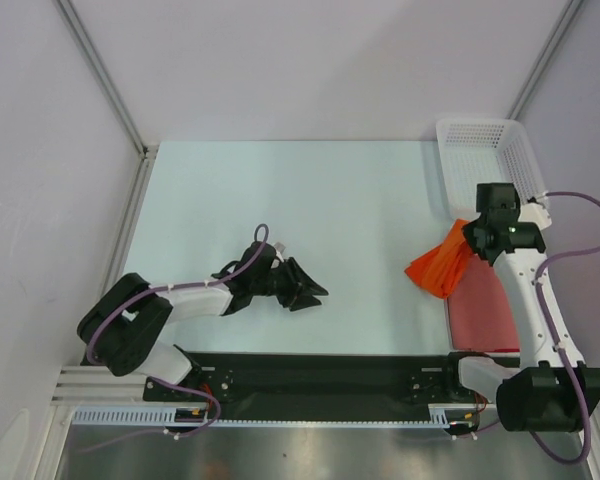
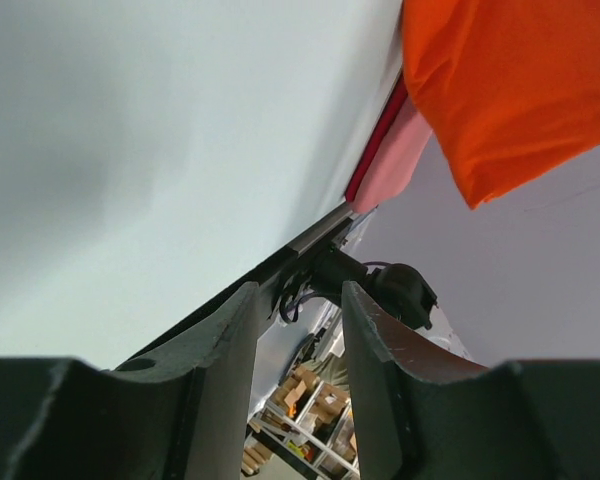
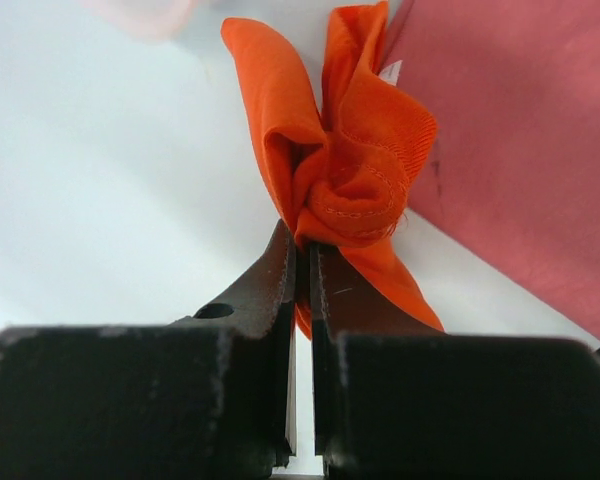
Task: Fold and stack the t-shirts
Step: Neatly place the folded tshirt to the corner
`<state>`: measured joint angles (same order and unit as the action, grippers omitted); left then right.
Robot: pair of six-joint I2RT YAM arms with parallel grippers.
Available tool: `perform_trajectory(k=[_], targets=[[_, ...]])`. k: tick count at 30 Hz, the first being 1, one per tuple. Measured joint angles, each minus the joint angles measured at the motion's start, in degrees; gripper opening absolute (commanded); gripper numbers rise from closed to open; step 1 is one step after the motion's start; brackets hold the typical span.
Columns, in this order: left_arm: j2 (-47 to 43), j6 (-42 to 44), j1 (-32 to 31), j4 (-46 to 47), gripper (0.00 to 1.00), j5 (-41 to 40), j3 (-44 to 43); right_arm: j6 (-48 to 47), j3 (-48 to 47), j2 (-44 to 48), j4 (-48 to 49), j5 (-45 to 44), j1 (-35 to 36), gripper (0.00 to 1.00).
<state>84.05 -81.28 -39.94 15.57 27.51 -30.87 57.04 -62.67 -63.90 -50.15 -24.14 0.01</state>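
1. The brick-red t-shirt (image 1: 485, 312) lies flat on the worktop (image 1: 280, 190), lower right of the top view.
2. The left pincer (image 1: 305, 290) (lower centre) stands open, holding nothing.
3. The right pincer (image 1: 472, 238) is clamped on the bunched orange t-shirt (image 1: 438, 268), right of centre.
4. A white basket (image 1: 485, 145) sits upper right.

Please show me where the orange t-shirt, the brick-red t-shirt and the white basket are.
orange t-shirt (image 1: 440, 268): top view, middle of the bunched cloth.
brick-red t-shirt (image 1: 485, 312): top view, middle of the flat cloth.
white basket (image 1: 525, 160): top view, its right lattice wall.
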Motion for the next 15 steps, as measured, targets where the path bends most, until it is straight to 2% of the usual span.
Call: perform_trajectory(k=[15], targets=[[1.84, 0.33, 1.36, 3.26, 0.44, 4.90, 0.68, -1.70, -10.27, -5.60, -2.89, 3.32, -15.69, 0.00]])
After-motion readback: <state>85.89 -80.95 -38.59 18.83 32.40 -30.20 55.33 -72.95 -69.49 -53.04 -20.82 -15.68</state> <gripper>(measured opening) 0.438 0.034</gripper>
